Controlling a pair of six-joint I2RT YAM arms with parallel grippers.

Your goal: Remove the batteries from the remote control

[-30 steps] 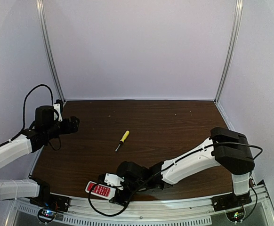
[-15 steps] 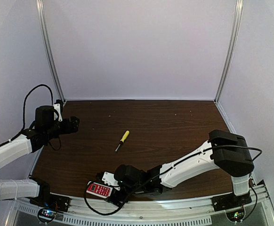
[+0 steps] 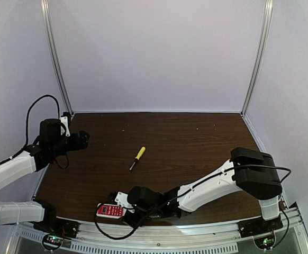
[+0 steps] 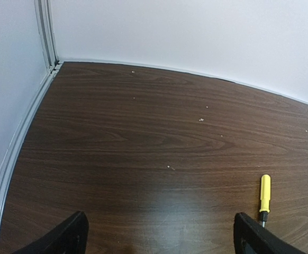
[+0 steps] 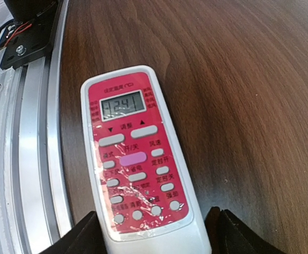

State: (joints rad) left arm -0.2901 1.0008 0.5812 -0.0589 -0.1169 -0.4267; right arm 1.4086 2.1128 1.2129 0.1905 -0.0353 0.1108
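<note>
Remote control [image 5: 138, 169]: glossy plastic (crinkled clear film [image 5: 123, 186] over face); table [image 5: 233, 79]: smooth wood-grain.

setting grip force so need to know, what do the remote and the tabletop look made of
The remote control: likely hard plastic, white glossy shell, red face under a wrinkled clear film that catches glare. The table: dark wood grain with a satin sheen, probably laminate, though solid wood can't be excluded.
</note>
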